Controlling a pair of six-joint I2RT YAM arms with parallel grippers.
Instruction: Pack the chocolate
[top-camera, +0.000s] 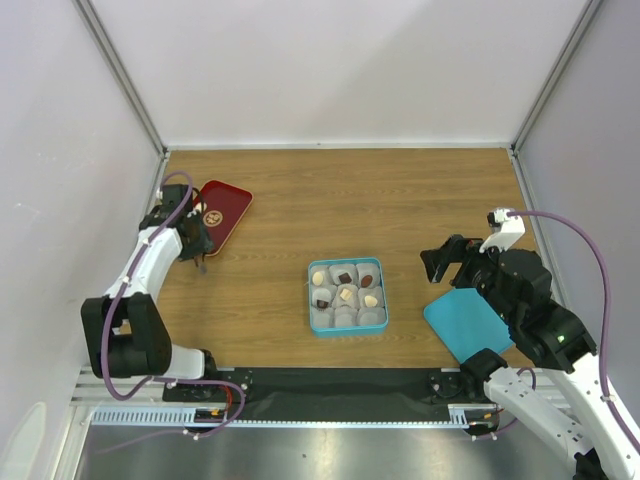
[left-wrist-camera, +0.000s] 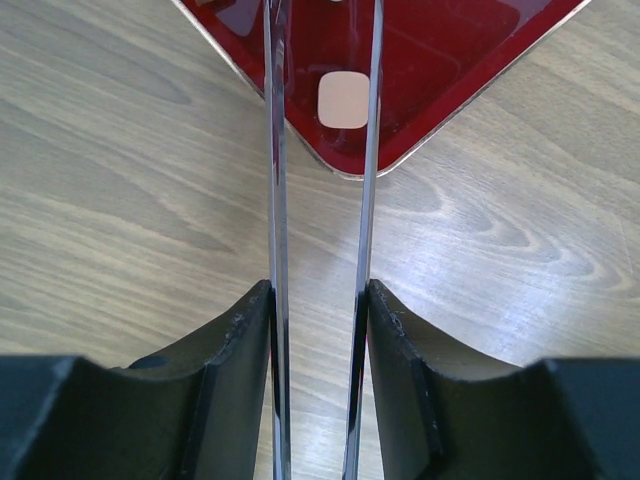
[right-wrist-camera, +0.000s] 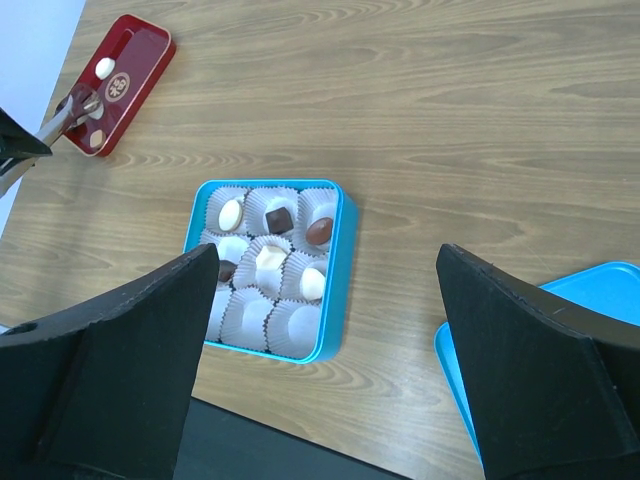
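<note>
A blue tin (top-camera: 384, 296) mid-table holds white paper cups; several carry chocolates, dark and cream, such as a dark square (right-wrist-camera: 277, 216) and a cream one (right-wrist-camera: 313, 283). The front-row cups look empty. A red tray (top-camera: 222, 212) at the left holds a tan square chocolate (left-wrist-camera: 343, 100) and a white one (right-wrist-camera: 104, 67). My left gripper (top-camera: 200, 250) is shut on thin metal tongs (left-wrist-camera: 276, 150), whose two blades stand apart on either side of the tan chocolate at the tray's near corner. My right gripper (top-camera: 445, 262) is open and empty, above the table to the right of the tin.
The tin's blue lid (top-camera: 468, 322) lies flat at the front right, under my right arm. White walls close in the table at the left, back and right. A black strip runs along the near edge (top-camera: 330, 380).
</note>
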